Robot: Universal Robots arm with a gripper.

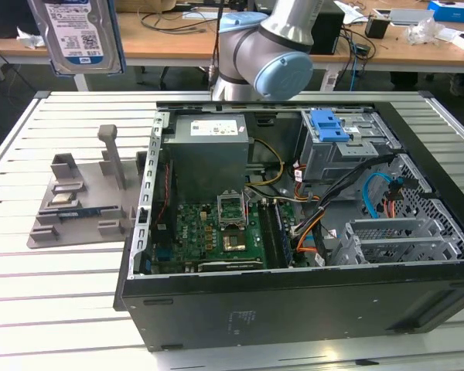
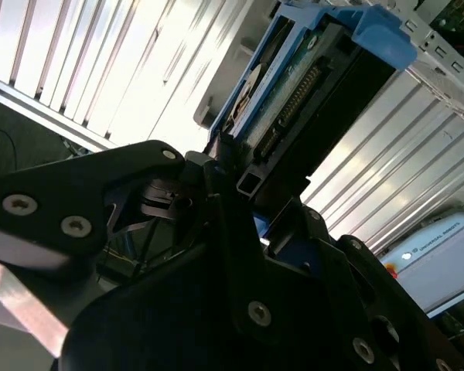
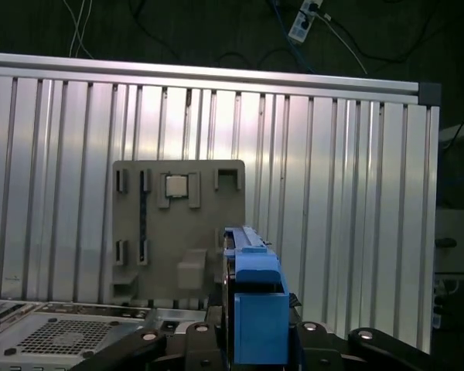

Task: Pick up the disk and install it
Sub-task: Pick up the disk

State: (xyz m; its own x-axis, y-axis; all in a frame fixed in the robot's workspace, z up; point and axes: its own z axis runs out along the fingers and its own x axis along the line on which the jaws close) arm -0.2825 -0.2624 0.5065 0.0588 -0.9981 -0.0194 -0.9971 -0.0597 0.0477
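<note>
**Disk aloft in the pincer, well clear of the open case**

The pincer [image 2: 230,179] is clamped on the disk [image 1: 76,35]. The disk hangs high at the exterior view's far left, above the tabletop [image 1: 62,301] and well apart from the computer case [image 1: 294,309]. In both wrist views the black fingers [image 2: 151,158] grip one end of the blue carrier bracket [image 3: 255,309]. The second wrist view shows the disk's connector edge.

I judge the disk to be a stiff, dense metal block, fairly heavy for its size and intolerant of knocks. Its labelled face looks smooth and likely slippery, and the plastic bracket probably flexes a little. The safest hold seems to be across the bracket at one end, as here, away from the connector and the circuit side.

On the tabletop left of the case lies a grey fixture plate [image 1: 77,205] carrying small parts. Inside the case, the grey power supply [image 1: 209,147] sits far left and the motherboard [image 1: 216,232] nearer. The drive cage [image 1: 348,154], with a small blue latch [image 1: 329,125], sits far right. Orange, black and blue cables [image 1: 325,205] run just beside that cage and look the likeliest things to snag. The arm [image 1: 271,42] rises beyond the case's far wall.
</note>
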